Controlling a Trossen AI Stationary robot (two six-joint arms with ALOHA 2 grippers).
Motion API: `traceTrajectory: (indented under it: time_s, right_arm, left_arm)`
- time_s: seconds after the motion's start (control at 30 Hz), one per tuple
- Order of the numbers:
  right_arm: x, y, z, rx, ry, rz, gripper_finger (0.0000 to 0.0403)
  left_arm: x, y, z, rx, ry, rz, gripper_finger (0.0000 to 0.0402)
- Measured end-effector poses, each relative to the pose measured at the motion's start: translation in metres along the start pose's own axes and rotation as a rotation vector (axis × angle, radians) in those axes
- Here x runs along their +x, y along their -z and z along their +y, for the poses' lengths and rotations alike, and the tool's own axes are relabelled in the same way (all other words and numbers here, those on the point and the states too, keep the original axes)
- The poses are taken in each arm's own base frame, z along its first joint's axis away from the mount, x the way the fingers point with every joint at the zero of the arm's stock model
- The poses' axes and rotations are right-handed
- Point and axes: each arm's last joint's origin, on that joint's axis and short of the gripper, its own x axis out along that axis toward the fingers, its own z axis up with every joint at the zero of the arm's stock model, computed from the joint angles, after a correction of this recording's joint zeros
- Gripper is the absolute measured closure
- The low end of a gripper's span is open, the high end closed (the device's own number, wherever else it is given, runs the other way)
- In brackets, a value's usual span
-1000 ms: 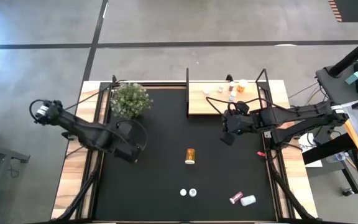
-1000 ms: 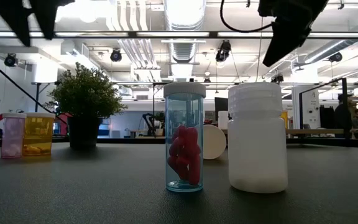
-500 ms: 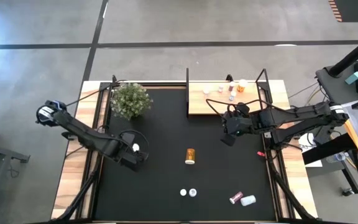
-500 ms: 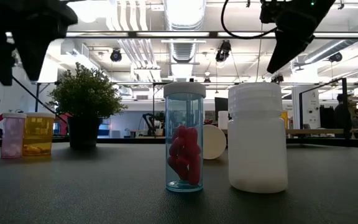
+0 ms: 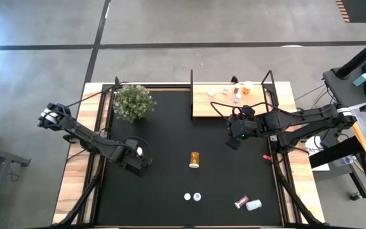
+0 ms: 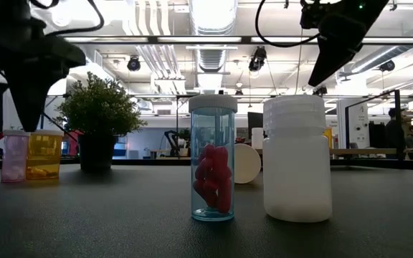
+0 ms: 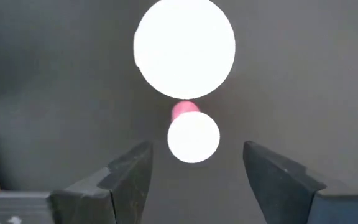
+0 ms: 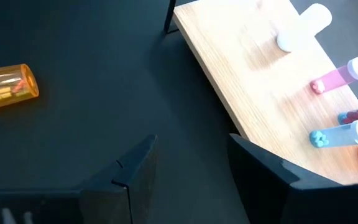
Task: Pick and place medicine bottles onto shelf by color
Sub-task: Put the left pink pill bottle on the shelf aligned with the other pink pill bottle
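Note:
My left gripper [image 5: 138,155] is open and points down over the mat's left part. Below it stand two upright bottles: a small white-capped pink bottle [image 7: 193,137] and a wider bottle [image 7: 184,48]. In the low view they are the pink bottle [image 6: 14,155] and the yellow bottle [image 6: 45,154] under the gripper [image 6: 21,93]. My right gripper [image 5: 234,138] is open and empty over the mat by the shelf's [image 5: 202,108] near edge. Several bottles stand on the shelf [image 8: 253,87]. An orange bottle [image 5: 194,159] lies mid-mat.
A potted plant [image 5: 132,102] stands at the far left. Two small white-capped bottles [image 5: 192,197] stand near the front edge. A bottle of pink pills [image 5: 240,202] and a white bottle [image 5: 253,205] are at the front right. A red speck [image 5: 267,156] lies at the right.
My left gripper has moved toward the table's near edge and a little right, and has come down over the pink and yellow bottles. Its fingers stay open.

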Motion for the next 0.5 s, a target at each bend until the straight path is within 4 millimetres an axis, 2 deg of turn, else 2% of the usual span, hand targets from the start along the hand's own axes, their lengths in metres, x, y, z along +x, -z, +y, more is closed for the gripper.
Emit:
traceTrajectory:
  time_s: [0.2, 0.5]
  right_arm:
    - [0.000, -0.002, 0.001, 0.011, -0.008, -0.021, 0.0218]
    - [0.000, -0.006, 0.002, 0.028, -0.022, -0.054, 0.0218]
  left_arm:
    - [0.013, -0.001, 0.008, -0.051, -0.024, -0.011, 0.0169]
    - [0.014, -0.001, 0.008, -0.050, -0.020, -0.023, 0.0169]
